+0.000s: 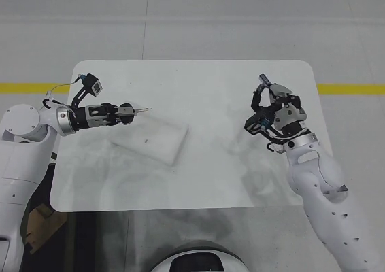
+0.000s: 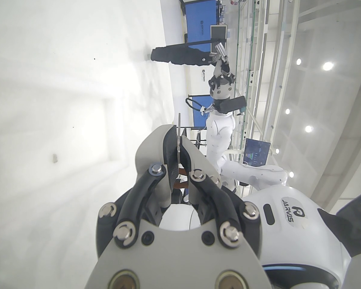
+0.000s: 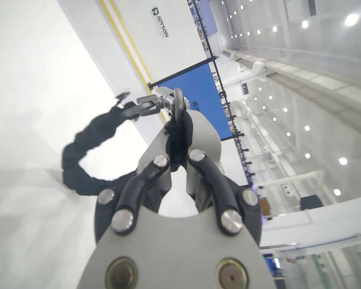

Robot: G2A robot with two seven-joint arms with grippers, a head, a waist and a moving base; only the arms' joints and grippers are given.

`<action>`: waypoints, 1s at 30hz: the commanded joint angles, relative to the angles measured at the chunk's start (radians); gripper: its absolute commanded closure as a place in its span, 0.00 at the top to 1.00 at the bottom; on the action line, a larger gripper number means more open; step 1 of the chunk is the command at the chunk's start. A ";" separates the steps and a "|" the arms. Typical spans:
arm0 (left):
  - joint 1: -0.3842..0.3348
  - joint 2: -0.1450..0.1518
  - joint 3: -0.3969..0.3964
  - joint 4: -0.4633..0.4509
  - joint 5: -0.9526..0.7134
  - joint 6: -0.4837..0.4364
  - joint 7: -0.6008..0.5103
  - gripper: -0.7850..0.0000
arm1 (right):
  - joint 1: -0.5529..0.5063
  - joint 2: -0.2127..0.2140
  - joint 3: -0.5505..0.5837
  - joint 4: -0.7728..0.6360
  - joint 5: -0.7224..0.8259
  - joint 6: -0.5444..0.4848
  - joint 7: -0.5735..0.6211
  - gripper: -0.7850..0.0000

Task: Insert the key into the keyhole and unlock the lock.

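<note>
- Silver metal key [image 2: 179,123], thin and flat, sits pinched between the black pads of my left pincer [image 2: 178,144], with its blade sticking out past the fingertips.
- Seen from above, my left pincer [image 1: 130,113] lies level over the left part of the white table [image 1: 213,183], and the key [image 1: 141,109] points towards the table's middle.
- Near the key's tip a white rectangular pad [image 1: 155,139] lies flat on the table.
- My right pincer [image 3: 179,115] is closed narrow on the lock [image 3: 87,154], a black fabric-sleeved cable with a silver metal ring and clasp.
- I grip the lock at the ring, and the black cable curls away to one side in a loop.
- From above, the lock [image 1: 254,102] is held up over the right part of the table in my right pincer [image 1: 273,92], well apart from the key.
</note>
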 commanded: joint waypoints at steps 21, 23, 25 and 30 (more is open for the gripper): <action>0.000 0.000 0.000 0.000 0.000 0.000 0.000 0.00 | -0.051 -0.059 0.080 0.021 0.968 -0.109 -0.348 0.00; 0.000 0.000 0.000 0.000 0.000 0.000 0.000 0.00 | -0.040 -0.062 0.080 0.038 1.074 -0.180 -0.347 0.00; 0.000 0.000 0.000 0.000 0.000 0.000 0.000 0.00 | -0.031 -0.067 0.077 0.060 1.167 -0.233 -0.345 0.00; 0.000 0.000 0.000 0.000 0.000 0.000 0.000 0.00 | 0.001 -0.076 0.060 0.117 1.377 -0.376 -0.315 0.00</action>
